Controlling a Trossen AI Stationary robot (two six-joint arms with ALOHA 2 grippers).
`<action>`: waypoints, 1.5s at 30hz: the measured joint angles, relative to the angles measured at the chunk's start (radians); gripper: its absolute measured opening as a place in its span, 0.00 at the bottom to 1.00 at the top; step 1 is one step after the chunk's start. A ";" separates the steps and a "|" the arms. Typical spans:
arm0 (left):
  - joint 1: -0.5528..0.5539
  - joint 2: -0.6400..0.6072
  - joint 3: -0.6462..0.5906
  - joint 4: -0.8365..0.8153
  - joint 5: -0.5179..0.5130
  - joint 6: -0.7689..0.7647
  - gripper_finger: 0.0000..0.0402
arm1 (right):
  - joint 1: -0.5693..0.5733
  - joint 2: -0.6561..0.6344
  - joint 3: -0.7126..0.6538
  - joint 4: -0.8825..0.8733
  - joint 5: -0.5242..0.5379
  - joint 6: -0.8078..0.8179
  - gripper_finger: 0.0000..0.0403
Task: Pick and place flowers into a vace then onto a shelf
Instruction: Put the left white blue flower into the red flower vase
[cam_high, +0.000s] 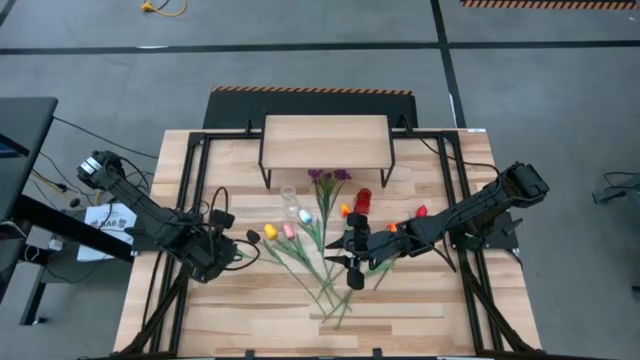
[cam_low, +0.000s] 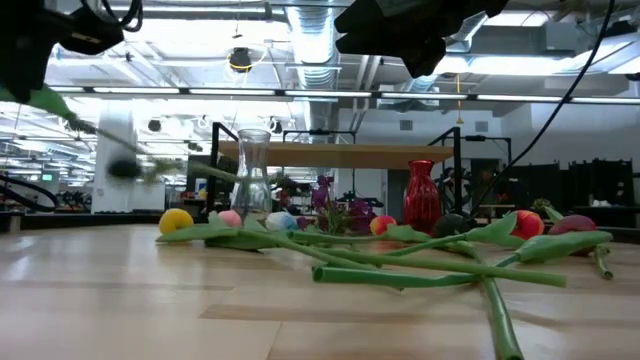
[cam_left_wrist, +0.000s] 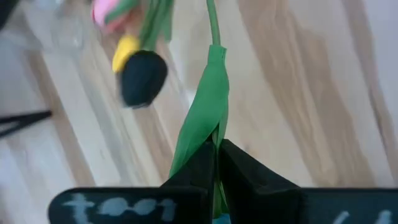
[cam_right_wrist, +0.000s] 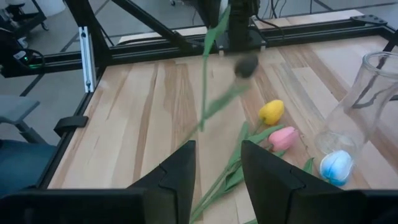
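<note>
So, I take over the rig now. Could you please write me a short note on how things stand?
Left pincer: shut on the stem of a white-blue tulip, held above the table.
Right pincer: open, empty, above the loose flowers.
Things: the other flowers lie on the table; the glass vase and the red vase stand in front of the shelf.
Done: one tulip picked up.
Left: put the flowers into a vase (the glass one looks empty), then set it on the shelf.
</note>
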 joint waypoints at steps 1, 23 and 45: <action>0.000 0.001 0.000 -0.016 0.001 -0.006 0.02 | 0.000 0.000 0.000 0.000 0.000 0.000 0.30; 0.000 0.001 0.000 0.051 -0.102 0.213 0.02 | -0.019 0.000 0.000 0.085 0.000 0.000 0.30; 0.000 0.001 0.000 0.420 -0.717 1.479 0.02 | -0.047 0.000 0.000 0.088 0.000 0.000 0.30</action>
